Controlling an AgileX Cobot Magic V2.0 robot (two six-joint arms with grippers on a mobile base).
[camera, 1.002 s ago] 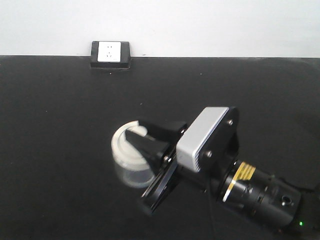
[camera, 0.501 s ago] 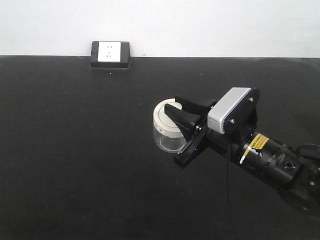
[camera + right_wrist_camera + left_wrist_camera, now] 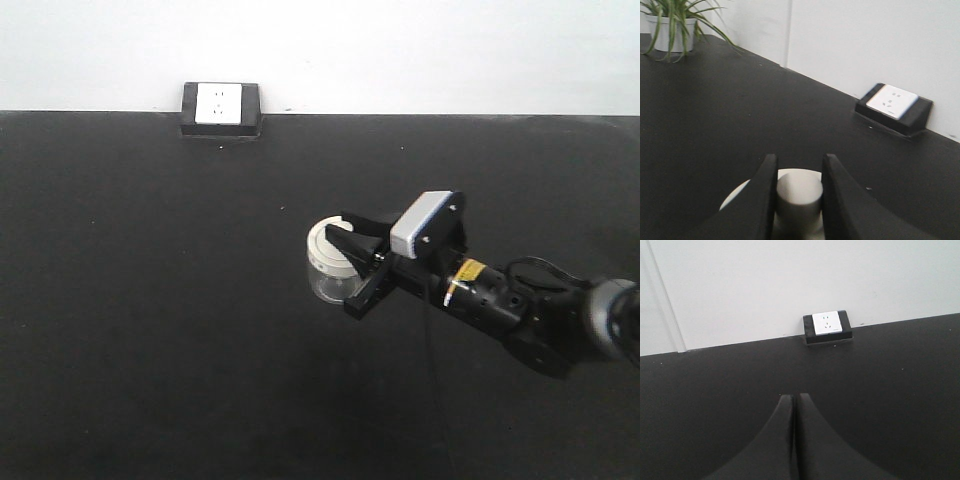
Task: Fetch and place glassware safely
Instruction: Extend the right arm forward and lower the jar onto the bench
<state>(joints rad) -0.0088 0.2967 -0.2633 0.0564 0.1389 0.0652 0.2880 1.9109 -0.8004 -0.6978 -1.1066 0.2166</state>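
Note:
The glassware is a small squat clear jar with a cream-white lid, sitting low over the black table near its middle. My right gripper reaches in from the right and is shut on the lid's knob. In the right wrist view the two black fingers press against both sides of the knob, with the lid showing beneath. I cannot tell whether the jar's base touches the table. My left gripper is shut with nothing in it, over bare table.
A white power socket in a black housing sits at the table's back edge against the white wall; it also shows as the socket and the socket. A potted plant stands at the far left in the right wrist view.
The right gripper, holding the jar by its knob, has moved right and away from the camera, down toward the table. The left gripper is not seen earlier.

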